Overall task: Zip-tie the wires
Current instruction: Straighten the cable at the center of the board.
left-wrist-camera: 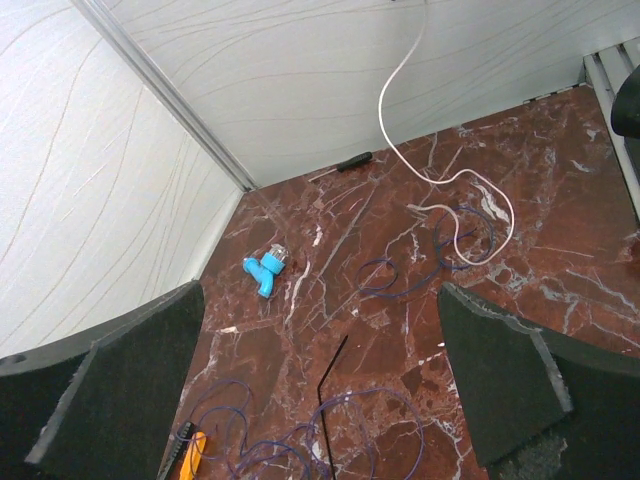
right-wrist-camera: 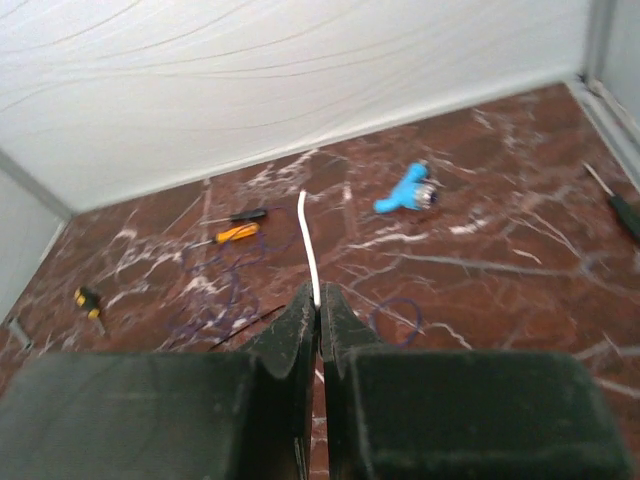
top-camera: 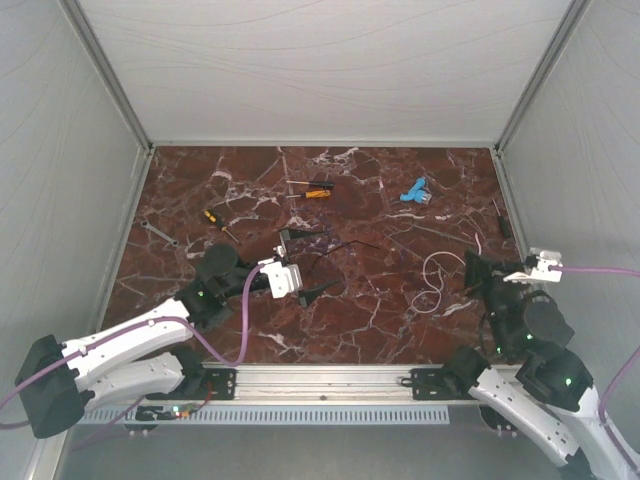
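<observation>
The wires [left-wrist-camera: 390, 292] lay in thin blue loops on the marble table [left-wrist-camera: 560, 260], just ahead of the left gripper [left-wrist-camera: 320, 300], wide open, empty and nearer; the right gripper [right-wrist-camera: 318, 300] pinched a white strap [right-wrist-camera: 308, 240] trailing toward them

L arm reaches from bottom left to table centre; L gripper [top-camera: 306, 265] has its jaws spread wide. Thin black strip [top-camera: 345, 245] lies just right of it. R gripper [top-camera: 474, 266], closed, points left at the right side; white cord [top-camera: 432, 285] loops over the marble table [top-camera: 400, 330] from its tip. Farther back: blue fitting [top-camera: 414, 192], orange-handled screwdriver [top-camera: 318, 194], black-handled screwdriver [top-camera: 319, 185] just behind it. Yellow-black screwdriver [top-camera: 212, 218] & grey wrench [top-camera: 158, 234] lie on the left.
</observation>
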You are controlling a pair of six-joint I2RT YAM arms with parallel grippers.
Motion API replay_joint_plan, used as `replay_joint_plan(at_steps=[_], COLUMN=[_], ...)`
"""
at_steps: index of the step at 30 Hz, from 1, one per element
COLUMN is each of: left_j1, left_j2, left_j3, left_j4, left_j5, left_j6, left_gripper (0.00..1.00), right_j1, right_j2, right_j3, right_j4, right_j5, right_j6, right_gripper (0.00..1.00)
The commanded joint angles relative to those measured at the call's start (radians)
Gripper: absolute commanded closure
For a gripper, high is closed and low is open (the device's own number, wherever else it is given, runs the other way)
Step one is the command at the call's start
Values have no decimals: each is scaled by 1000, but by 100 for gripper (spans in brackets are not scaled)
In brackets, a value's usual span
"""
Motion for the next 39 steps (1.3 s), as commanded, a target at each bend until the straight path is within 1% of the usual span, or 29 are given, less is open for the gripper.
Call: replay_joint_plan(at_steps=[1,4,13,20,25,30,35,39], left_j1=[-3,-4,-4,-4,-4,-3,-3,-4], left_j2=[1,-2,-10,-15,-19,-25,-31,-36], left_j3=[15,14,15,14,14,15,16,17], left_j4=[36,38,37,38,37,37,32,29], left_j5=[30,40,50,54,56,59,60,65], left_j6=[9,5,-2,-5,-5,-5,-3,-3], left_gripper=[0,0,0,0,0,0,0,0], right_j1=[6,6,6,5,7,8,7,8], right_j2=[-87,-142,-160,-162,-148,-88,57,128], right_j3=[-37,-40,24,88,92,60,28,-9], right_j4=[-132,-184,-198,-203,-215,-216,-205,-116], right_j5=[275,385,523,590,605,575,596,591], right_j6=[208,271,228,155,112,132,151,99], right_gripper=[100,100,100,100,100,100,100,100])
